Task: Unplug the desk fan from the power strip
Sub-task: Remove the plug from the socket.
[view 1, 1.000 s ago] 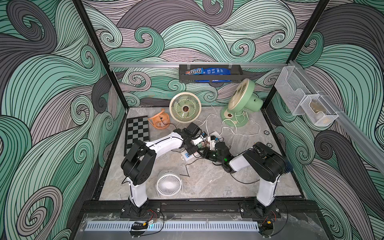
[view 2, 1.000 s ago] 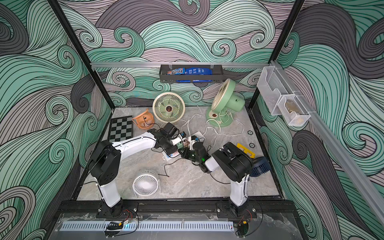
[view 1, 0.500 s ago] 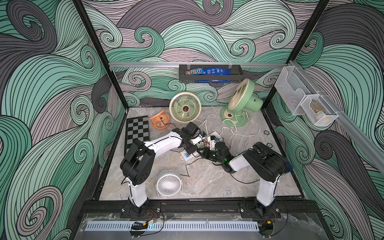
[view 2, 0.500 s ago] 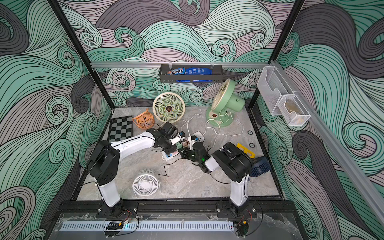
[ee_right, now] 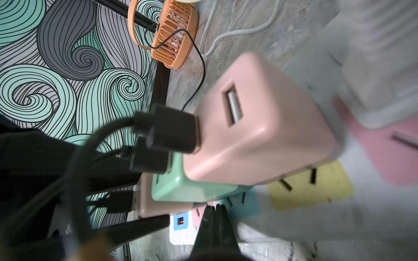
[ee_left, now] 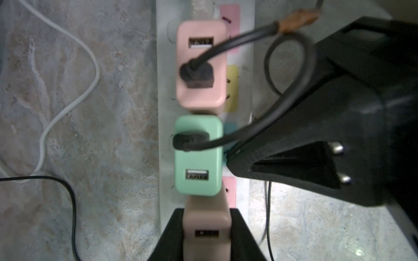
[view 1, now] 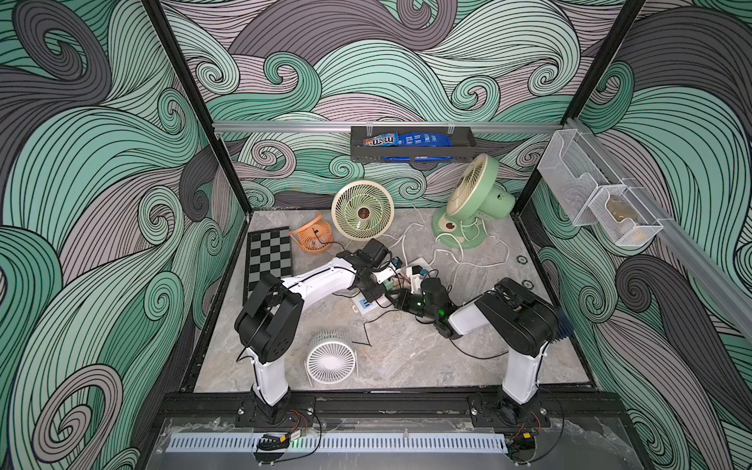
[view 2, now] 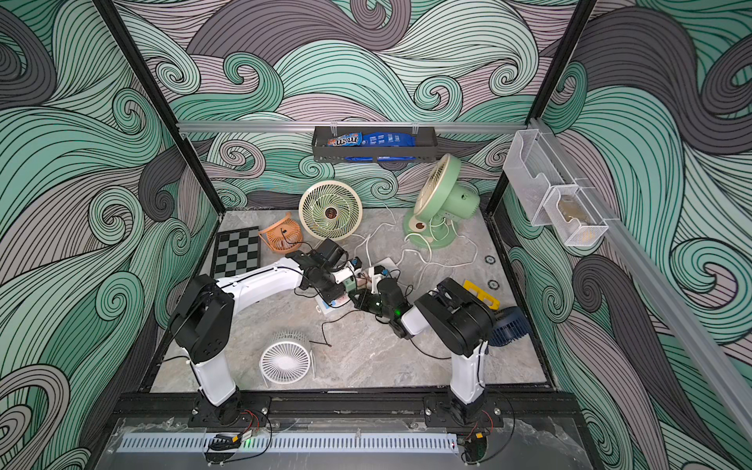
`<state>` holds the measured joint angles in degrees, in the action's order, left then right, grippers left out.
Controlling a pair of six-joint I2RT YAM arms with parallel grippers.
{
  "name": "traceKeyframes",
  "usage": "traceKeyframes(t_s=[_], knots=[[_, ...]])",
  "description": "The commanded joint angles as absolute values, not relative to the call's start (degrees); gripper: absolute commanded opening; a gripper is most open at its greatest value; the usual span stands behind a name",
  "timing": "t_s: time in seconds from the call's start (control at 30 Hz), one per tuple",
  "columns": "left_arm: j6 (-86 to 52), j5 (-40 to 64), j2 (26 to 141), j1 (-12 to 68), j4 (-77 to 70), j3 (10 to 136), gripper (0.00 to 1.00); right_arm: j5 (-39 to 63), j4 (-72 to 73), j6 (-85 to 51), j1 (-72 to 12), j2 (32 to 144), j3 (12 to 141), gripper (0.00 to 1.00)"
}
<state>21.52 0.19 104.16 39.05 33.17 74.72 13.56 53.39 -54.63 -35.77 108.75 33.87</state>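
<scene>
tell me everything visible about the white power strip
The long white plastic power strip lies flat on the marbled table, showing pink, yellow and blue sockets. A pink charger cube, green charger cube and beige charger cube stand along it. The left tool clamps the beige one; the shut right tool appears to press the strip.

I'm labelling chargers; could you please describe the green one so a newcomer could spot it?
On the marble table, find the white power strip at its middle. Of three USB chargers along it, yours is the mint green charger, between a pink charger and a beige charger.
</scene>
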Motion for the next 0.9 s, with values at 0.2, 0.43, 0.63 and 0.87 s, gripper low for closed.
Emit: traceKeyframes(t_s=[0.2, 0.43, 0.63, 0.87], knots=[[19.14, 5.62, 104.55, 35.25, 39.74, 78.39, 0.00, 12.13, 46.92, -54.20, -35.97, 110.74, 33.54, 0.00], [23.39, -1.76, 102.21, 38.23, 35.15, 74.35, 0.00, 12.10, 47.28, -54.47, -36.20, 111.17, 33.51, 0.00], [20.94, 6.76, 104.32, 35.81, 40.48, 77.79, 0.00, 11.92, 47.07, -54.34, -36.41, 111.10, 33.71, 0.00], [23.09, 0.66, 101.92, 37.41, 35.78, 75.25, 0.00, 11.66, 47.11, -54.48, -36.55, 111.02, 33.60, 0.00]])
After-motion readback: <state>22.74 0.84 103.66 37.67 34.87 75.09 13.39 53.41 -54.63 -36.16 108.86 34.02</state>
